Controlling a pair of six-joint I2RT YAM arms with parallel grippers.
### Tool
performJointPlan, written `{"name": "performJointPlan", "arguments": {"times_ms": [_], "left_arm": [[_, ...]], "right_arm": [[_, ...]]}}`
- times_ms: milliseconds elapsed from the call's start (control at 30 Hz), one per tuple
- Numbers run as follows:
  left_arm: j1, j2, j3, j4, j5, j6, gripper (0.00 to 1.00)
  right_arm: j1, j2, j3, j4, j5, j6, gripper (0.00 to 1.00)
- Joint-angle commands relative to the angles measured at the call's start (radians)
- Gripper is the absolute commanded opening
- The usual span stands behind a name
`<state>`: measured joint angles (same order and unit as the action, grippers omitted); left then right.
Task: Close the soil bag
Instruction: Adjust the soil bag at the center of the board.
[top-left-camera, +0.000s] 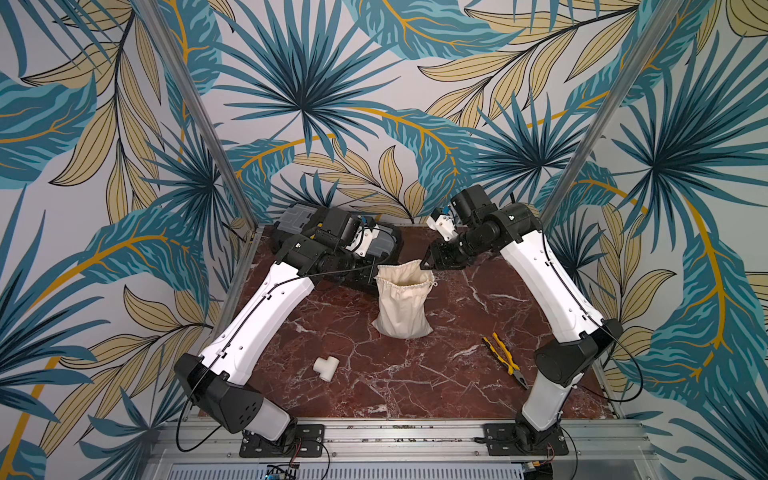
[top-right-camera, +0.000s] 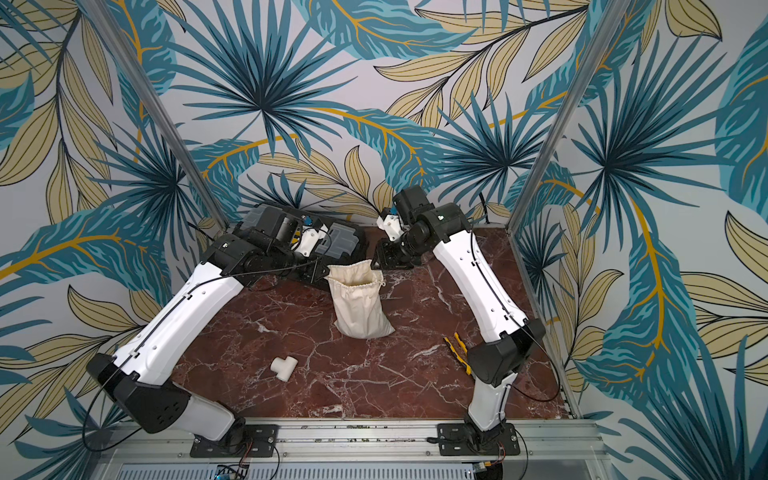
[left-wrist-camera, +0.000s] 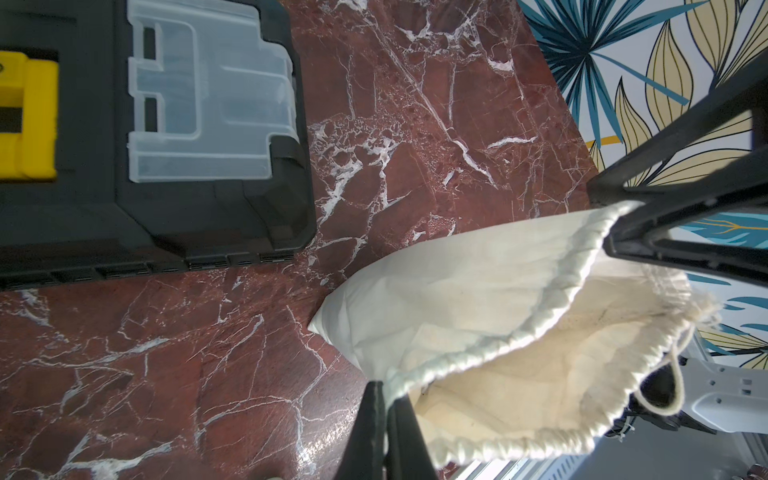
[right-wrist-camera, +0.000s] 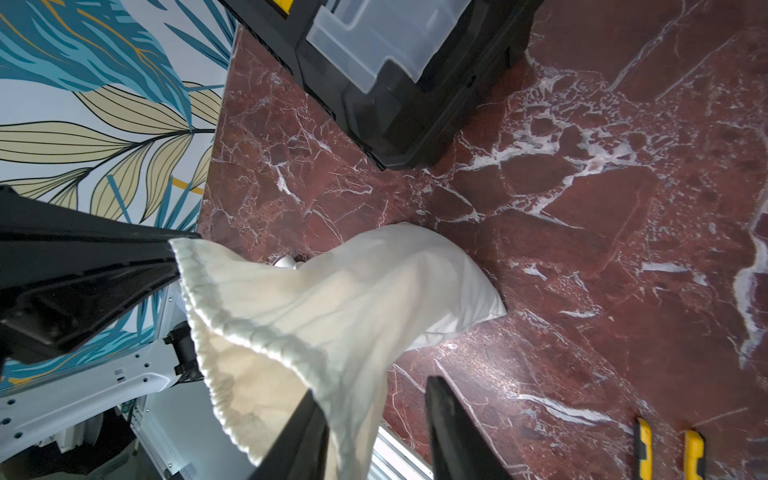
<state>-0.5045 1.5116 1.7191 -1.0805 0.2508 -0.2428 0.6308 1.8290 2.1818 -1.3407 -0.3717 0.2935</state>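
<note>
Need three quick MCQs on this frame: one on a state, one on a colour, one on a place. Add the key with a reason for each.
1. The soil bag has its mouth: A) cinched shut B) open C) knotted.
2. The pliers have handles that are: A) red B) green C) yellow and black.
3. The pipe tee lies: A) on the table, to the robot's left of the bag B) inside the bag C) across the pliers.

Key:
- B: the hem gapes and the inside of the bag shows in both wrist views.
- C: yellow grips with black show in both top views.
- A: it sits alone on bare marble, apart from the bag and the pliers.
</note>
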Motion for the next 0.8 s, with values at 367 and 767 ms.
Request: {"name": "performJointPlan", "arguments": {"times_ms": [367, 767], "left_arm": [[-0.004, -0.014, -0.012, 0.046, 0.026, -0.016, 0.06], [-0.011, -0.019, -0.015, 0.103, 0.137, 0.118, 0.57]], "right_arm": [[0.057, -0.105, -0.168, -0.022, 0.004, 0.119, 0.48], [0.067, -0.118, -0.145, -0.022, 0.005, 0.123, 0.00]]}}
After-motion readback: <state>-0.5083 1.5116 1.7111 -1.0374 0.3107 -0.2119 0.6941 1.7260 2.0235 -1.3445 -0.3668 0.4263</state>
